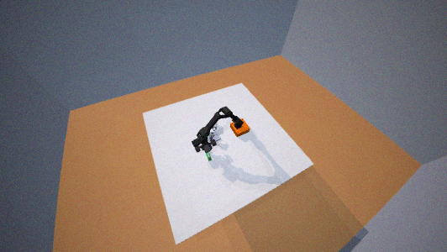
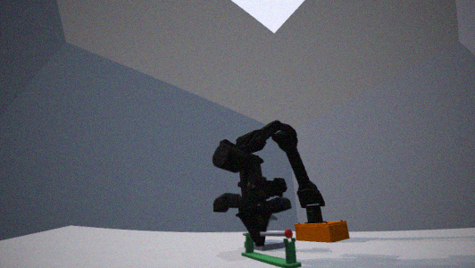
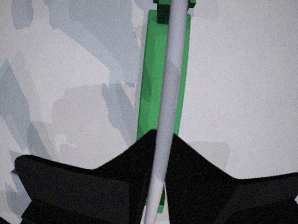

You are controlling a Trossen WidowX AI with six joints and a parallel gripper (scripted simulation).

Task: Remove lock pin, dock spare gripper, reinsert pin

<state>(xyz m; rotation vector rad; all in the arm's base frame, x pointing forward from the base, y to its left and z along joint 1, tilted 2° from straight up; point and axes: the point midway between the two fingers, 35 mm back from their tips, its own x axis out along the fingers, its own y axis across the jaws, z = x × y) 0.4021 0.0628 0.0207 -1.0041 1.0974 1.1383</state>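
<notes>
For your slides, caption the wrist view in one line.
Gripper shut on the grey, red-capped pin above the green stand.

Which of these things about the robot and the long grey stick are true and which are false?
1. The jaws of the black gripper are shut on the long grey pin with the round red head. True.
2. The pin's red head points toward the gripper. False: the red head is at the far end, away from the jaws.
3. A flat green cradle with two short upright posts lies under the pin. True.
4. The arm stands on a blue base. False: it stands on an orange box-shaped base.
5. The arm works on a white square mat laid on an orange-brown floor. True.
</notes>
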